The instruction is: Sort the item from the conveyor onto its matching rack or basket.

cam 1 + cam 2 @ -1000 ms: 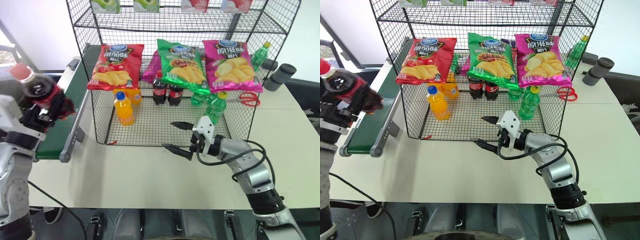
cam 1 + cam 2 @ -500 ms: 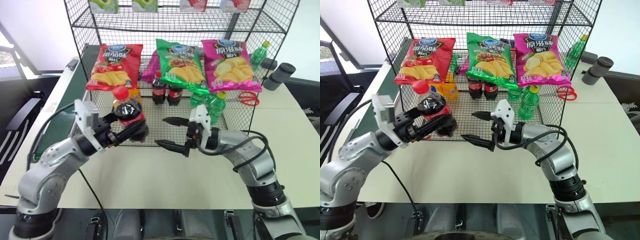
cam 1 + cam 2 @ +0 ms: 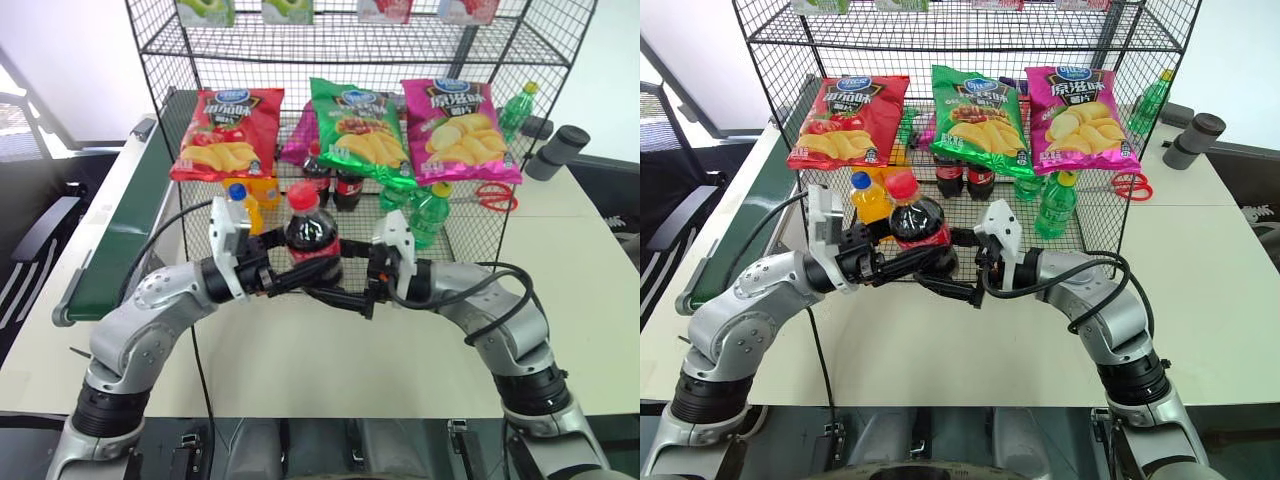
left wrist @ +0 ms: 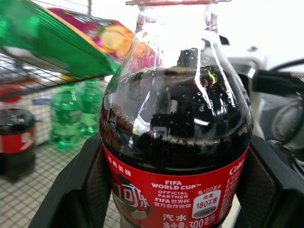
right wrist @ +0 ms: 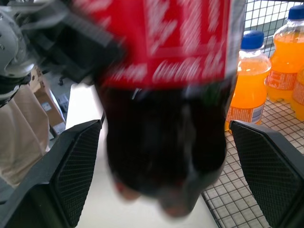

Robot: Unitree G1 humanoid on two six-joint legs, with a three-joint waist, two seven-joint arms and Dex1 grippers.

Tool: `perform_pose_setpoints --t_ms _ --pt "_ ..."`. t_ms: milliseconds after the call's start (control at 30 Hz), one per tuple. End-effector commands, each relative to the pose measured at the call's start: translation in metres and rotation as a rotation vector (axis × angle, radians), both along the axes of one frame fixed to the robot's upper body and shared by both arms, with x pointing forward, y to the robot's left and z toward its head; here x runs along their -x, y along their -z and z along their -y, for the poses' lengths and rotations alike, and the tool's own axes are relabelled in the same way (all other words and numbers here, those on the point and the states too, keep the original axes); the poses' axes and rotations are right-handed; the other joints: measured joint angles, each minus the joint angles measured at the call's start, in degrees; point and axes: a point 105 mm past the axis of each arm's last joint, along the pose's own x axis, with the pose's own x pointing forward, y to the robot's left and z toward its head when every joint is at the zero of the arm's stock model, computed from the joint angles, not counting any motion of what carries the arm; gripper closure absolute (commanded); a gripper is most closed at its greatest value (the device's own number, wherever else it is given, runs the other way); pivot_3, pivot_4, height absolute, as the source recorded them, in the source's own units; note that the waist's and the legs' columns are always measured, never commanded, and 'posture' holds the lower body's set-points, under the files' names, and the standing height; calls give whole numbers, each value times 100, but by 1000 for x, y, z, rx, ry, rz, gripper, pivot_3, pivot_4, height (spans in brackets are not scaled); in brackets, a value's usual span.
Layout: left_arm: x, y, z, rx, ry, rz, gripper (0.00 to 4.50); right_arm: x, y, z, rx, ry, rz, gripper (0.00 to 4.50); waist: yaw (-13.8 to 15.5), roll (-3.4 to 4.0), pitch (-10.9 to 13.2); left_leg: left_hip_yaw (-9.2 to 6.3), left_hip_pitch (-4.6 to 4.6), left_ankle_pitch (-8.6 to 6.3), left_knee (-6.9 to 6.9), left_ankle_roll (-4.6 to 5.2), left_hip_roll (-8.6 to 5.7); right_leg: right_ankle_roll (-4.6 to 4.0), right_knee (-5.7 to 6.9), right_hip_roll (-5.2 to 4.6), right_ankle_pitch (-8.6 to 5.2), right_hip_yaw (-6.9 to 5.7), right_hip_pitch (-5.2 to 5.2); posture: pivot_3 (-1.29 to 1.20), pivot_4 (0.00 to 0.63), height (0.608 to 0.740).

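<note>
Head views: I see my left gripper (image 3: 300, 276) clamped on the cola bottle (image 3: 311, 238), held upright above the counter (image 3: 300, 370) just in front of the rack (image 3: 330, 255); my right gripper (image 3: 345, 270) stands wide around the bottle's lower half.
Left wrist view: the cola bottle's label sits between my pads (image 4: 78, 183), which press both its sides.
Right wrist view: my fingers (image 5: 73, 166) flank the bottle's base without touching it; orange-drink bottles (image 5: 247, 80) stand behind on the rack floor.
Risk: I judge this a handover; letting go on the left before the right closes would drop the bottle onto the counter.
Second risk: closing low on the rounded base may tilt it or let it slip.
</note>
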Motion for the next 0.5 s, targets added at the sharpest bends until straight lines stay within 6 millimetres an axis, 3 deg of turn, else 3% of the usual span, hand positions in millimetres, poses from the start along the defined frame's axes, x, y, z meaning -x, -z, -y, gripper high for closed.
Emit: perform_pose_setpoints --t_ms 33,200,367,500 --pt "4 -13 3 10 21 68 1535 3 -8 -6 -30 -30 21 0 -2 0 0 0 0 0 0 0 0 0 0 0 0 0 0 0 150 734" --pt "3 -12 1 -2 8 72 1535 5 -6 -6 -33 -46 5 0 5 0 0 0 0 0 1 0 -1 0 0 -1 0 0 0 0 150 734" --pt "3 -12 1 -4 0 75 1535 8 -5 -7 -33 -65 -5 1617 4 0 0 0 0 0 1 0 -2 0 0 -1 0 0 1 0 150 734" --pt "3 -11 2 0 5 57 1535 7 -5 -8 -31 -55 10 1633 4 0 0 0 0 0 1 0 -1 0 0 -1 0 0 1 0 150 734"
